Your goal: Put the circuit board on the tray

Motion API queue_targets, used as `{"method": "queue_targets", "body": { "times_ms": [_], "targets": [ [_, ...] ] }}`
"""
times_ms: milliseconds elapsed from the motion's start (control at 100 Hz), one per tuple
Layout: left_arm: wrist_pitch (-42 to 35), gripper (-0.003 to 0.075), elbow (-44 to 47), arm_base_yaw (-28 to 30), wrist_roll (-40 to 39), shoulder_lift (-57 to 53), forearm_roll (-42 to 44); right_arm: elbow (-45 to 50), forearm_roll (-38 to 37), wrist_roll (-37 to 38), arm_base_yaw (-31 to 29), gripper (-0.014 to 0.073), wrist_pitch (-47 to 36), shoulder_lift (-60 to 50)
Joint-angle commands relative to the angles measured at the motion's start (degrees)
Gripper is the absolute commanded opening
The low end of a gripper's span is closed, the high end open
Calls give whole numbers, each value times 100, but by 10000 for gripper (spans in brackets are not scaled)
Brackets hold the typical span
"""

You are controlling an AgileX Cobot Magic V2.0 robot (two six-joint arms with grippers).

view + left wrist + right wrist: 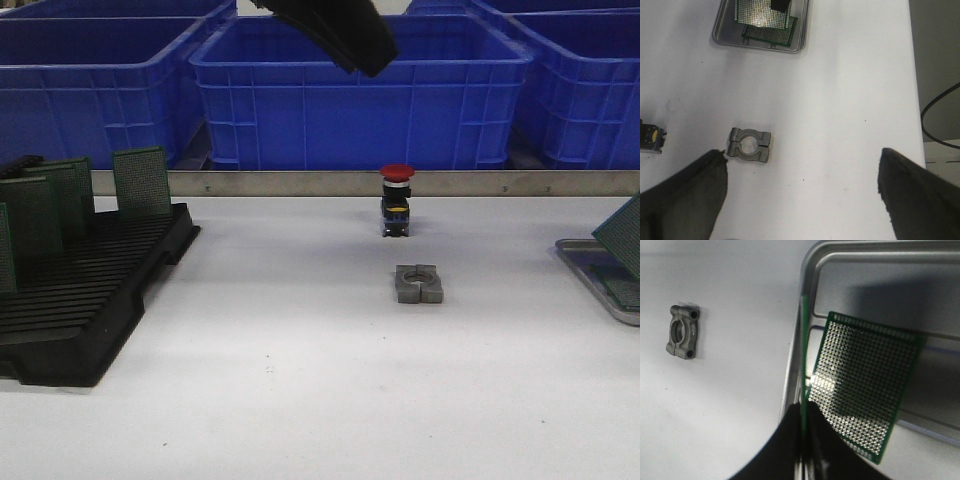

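My right gripper is shut on a green circuit board, seen edge-on and held upright over the near rim of the silver-grey tray. A second board lies flat on the tray floor beside it. In the front view the held board tilts above the tray at the far right; the gripper itself is out of that frame. The left wrist view shows the tray, both boards, and the right gripper. My left gripper is open and empty, high above the table.
A black slotted rack with several upright green boards stands at the left. A red-capped push button and a grey metal clamp block sit mid-table. Blue crates line the back behind a metal rail.
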Motion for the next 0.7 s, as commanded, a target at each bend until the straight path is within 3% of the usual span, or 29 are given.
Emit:
{"method": "queue_targets", "body": {
  "times_ms": [0, 390, 690],
  "targets": [
    [203, 566, -156, -48, -43, -305, -342, -110, 173, -16, -46, 127, 124, -265],
    [203, 566, -156, -48, -43, -305, -342, -110, 155, 72, -46, 409, -40, -265],
    [189, 566, -156, -48, -43, -295, -367, -121, 155, 72, -46, 423, 211, -265]
  ]
}}
